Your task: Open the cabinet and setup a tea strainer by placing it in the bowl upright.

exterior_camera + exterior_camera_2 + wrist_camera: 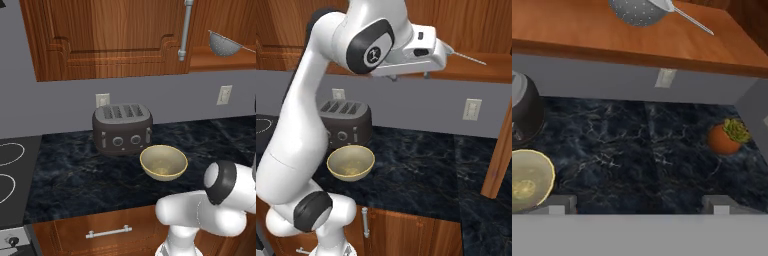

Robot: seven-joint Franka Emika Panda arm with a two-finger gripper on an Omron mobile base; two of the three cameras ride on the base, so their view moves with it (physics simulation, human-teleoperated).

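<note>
Tool: we see our tool [640, 204] with its two finger tips spread wide and nothing between them, hanging over the worktop [642, 150] in the hand view.
Bowl: the cream bowl [163, 162] sits on the worktop just in front of the toaster [122, 128], upright and holding nothing we can make out.
Plant: a small orange pot with a green plant [728, 136] stands further along the worktop, well apart from the bowl.
Cabinet: one door of the cabinet [112, 37] is shut above the toaster; beside it we see the open shelf [627, 35].
Strainer: the tea strainer [223, 43] lies on that shelf, mesh basket toward the toaster side, thin handle running away from it.
Handling: we judge it light and stiff, though the mesh could dent under a hard squeeze and the bare wire would slip. We would take it at the rim where the handle joins.
Hard to see: the arm covers the basket in the right base view, leaving only the handle tip; the hand view cuts off the basket's top, so we cannot tell how it rests.
</note>
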